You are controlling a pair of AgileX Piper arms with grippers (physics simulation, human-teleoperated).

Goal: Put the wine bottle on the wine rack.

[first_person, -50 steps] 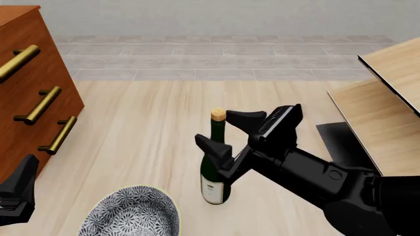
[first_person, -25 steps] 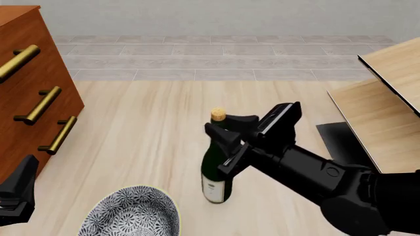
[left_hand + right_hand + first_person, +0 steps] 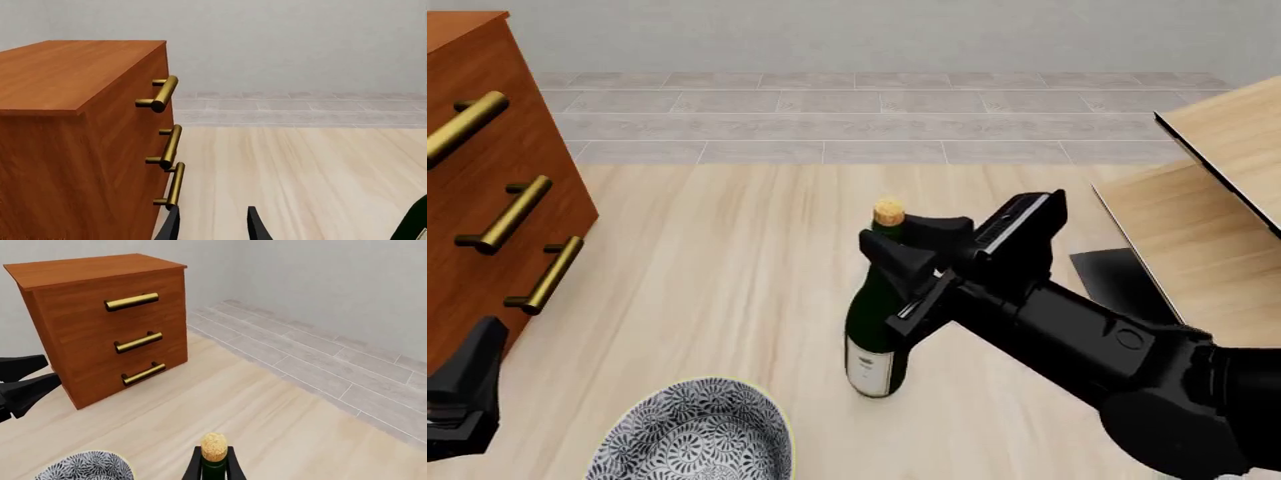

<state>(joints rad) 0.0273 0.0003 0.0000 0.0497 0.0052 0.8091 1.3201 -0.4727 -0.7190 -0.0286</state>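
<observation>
Rack [image 3: 1214, 200] front-only; fingers [image 3: 230, 467] pinch bottle [image 3: 213, 462].

We note a reddish-brown cabinet [image 3: 487, 170] with three brass handles [image 3: 505, 214] at far left of the tabletop [image 3: 734, 260]. A patterned bowl [image 3: 694, 435] sits near, left of centre.

Wood table [image 3: 721, 260] w/ cabinet [image 3: 487, 180], bowl [image 3: 694, 435], wine rack [image 3: 1201, 230].

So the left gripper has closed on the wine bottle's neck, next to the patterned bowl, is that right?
Not the left. The right gripper is closed on the wine bottle at its neck, as the front view shows. The left gripper sits idle by the cabinet. The patterned bowl is indeed beside the bottle.
</observation>
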